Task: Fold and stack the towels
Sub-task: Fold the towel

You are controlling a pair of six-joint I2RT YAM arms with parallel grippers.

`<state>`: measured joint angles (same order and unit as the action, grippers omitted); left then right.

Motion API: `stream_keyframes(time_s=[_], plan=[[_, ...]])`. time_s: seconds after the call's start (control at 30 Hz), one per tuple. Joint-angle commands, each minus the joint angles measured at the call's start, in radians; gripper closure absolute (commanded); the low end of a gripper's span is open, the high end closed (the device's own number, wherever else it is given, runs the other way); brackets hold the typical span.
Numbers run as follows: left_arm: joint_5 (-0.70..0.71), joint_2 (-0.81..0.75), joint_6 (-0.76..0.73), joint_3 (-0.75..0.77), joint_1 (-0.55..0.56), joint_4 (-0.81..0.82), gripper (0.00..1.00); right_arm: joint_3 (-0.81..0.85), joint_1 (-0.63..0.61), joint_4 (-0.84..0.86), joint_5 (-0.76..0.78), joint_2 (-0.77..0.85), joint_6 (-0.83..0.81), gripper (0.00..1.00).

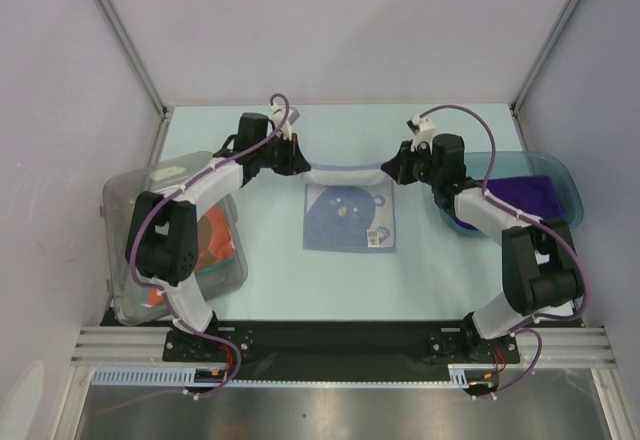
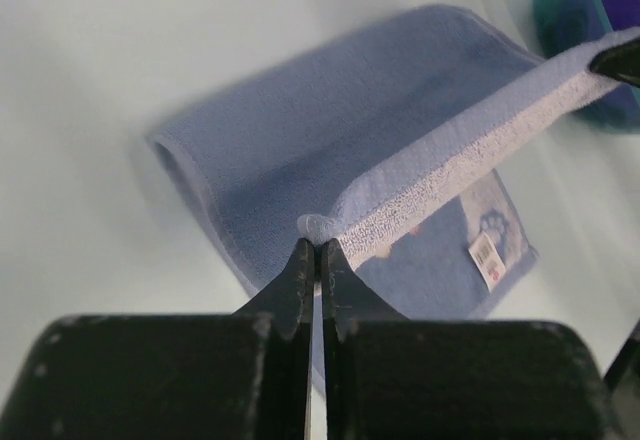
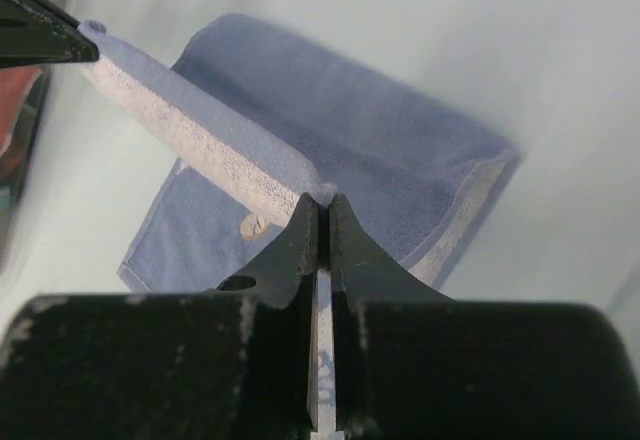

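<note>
**Ana:** Black jaws filled the bottom of each wrist view. What did they have?

**Ben:** Each was pinched tight on cloth. The left gripper (image 2: 318, 245) held 1 corner of the light blue towel (image 1: 350, 218), and the right gripper (image 3: 322, 200) held the other corner of the same edge. That edge hung taut between them, raised off the table (image 1: 270, 290), with its pale underside showing.

**Ana:** And where was the towel?

**Ben:** It lay just left of the teal tray (image 1: 560, 170), printed face up. Its near half was flat on the table and the far half was turning over.

**Ana:** So which step was that?

**Ben:** I judged it the 1st fold, well under way. The next move would call for both arms to carry the edge toward the near hem together and keep it level, so the cloth doubles over squarely. Then they would lower it and let go. If 1 arm led, the fold would skew.

**Ana:** What did you count?

**Ben:** I counted 2 arms and 2 grippers, and 1 light blue towel in hand. There was 1 purple towel (image 1: 525, 197) inside the tray, with something darker under it that I couldn't identify. There was 1 clear bin (image 1: 130, 190), well to the left of the tray and beyond the blue towel. It held at least 1 orange towel (image 1: 215, 235), and I couldn't tell whether there were more.
</note>
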<state>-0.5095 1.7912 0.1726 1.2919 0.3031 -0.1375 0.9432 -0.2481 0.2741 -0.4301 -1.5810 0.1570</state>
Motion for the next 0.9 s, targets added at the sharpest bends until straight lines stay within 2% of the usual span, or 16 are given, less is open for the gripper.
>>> stream_keyframes(time_s=[0.0, 0.33, 0.57, 0.63, 0.67, 0.7, 0.77, 0.87], plan=[[-0.031, -0.087, 0.015, -0.074, 0.037, 0.047, 1.00, -0.072, -0.014, -0.013, 0.040, 0.067, 0.016, 1.00], [0.026, -0.151, 0.015, -0.223, 0.096, 0.029, 1.00, -0.251, -0.051, -0.009, 0.067, 0.157, 0.064, 1.00], [0.091, -0.170, 0.011, -0.263, 0.119, 0.006, 1.00, -0.300, -0.069, -0.029, 0.074, 0.185, 0.065, 0.95], [0.097, -0.168, 0.015, -0.266, 0.129, -0.008, 1.00, -0.314, -0.069, -0.033, 0.077, 0.187, 0.070, 0.91], [0.106, -0.168, 0.019, -0.267, 0.134, -0.014, 0.99, -0.317, -0.072, -0.038, 0.079, 0.187, 0.076, 0.89], [0.117, -0.168, 0.022, -0.278, 0.137, -0.023, 0.91, -0.320, -0.072, -0.047, 0.076, 0.187, 0.079, 0.86], [0.153, -0.174, 0.030, -0.289, 0.154, -0.031, 0.86, -0.337, -0.083, -0.056, 0.076, 0.196, 0.084, 0.78], [0.160, -0.206, 0.067, -0.321, 0.174, -0.042, 0.80, -0.351, -0.105, -0.093, 0.083, 0.222, 0.095, 0.76]])
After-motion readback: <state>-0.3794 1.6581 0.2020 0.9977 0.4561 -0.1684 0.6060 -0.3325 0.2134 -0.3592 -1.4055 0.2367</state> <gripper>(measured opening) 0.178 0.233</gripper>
